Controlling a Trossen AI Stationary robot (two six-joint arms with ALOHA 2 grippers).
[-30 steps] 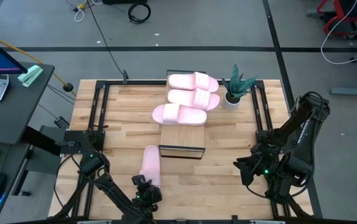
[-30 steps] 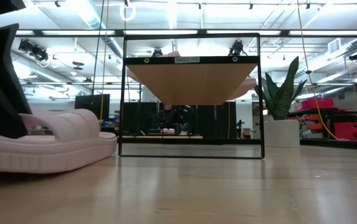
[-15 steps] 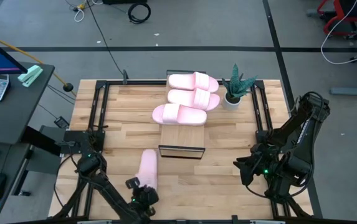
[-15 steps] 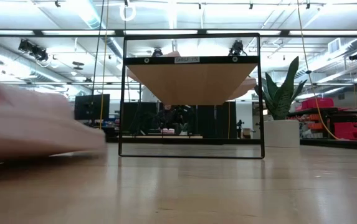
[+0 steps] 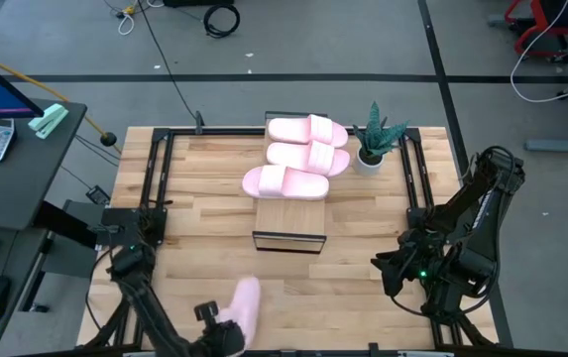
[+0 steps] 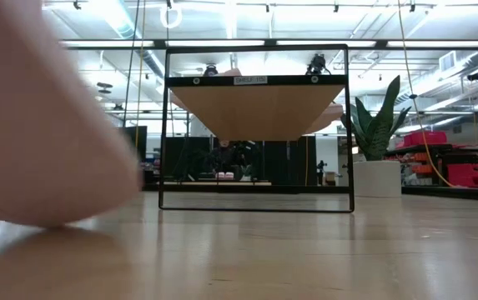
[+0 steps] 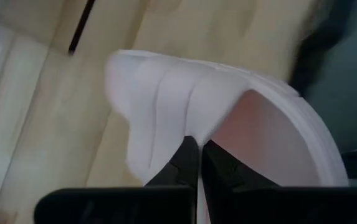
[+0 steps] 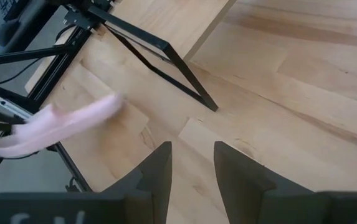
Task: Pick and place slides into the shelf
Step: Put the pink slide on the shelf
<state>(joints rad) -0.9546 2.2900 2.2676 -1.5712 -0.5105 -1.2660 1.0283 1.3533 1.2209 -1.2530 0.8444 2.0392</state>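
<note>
Three pale pink slides [image 5: 306,130] [image 5: 308,157] [image 5: 284,182] lie side by side, soles down, on the far part of the light-wood shelf [image 5: 289,214], which stands mid-table on a black frame [image 6: 256,104]. The fourth slide [image 5: 245,300] is at the near edge in my left gripper [image 5: 213,327], which is shut on it. It fills the left of the low view as a pink blur [image 6: 47,125] and shows in the right wrist view [image 8: 60,124]. My right gripper [image 8: 190,165] waits open over the table's right side. My left gripper [image 7: 198,144] pinches the slide's wide strap at its edge [image 7: 184,127], one finger [image 7: 184,163] on the strap's outer side, the other [image 7: 220,165] at the opening under it. The slide is tilted, and in the right wrist view it appears raised off the tabletop.
A small potted plant [image 5: 374,140] in a white pot stands right of the shelf's far end. Black rails [image 5: 157,178] [image 5: 411,174] run along the table's left and right sides. Bare butcher-block wood [image 5: 353,288] lies between the shelf's near end and the near edge.
My left gripper has drawn back toward the table's near edge with the fourth slide. The slide lay flat on the table a second ago. It has since been pulled nearer, tipped up and raised, and now looms close to the low camera.
</note>
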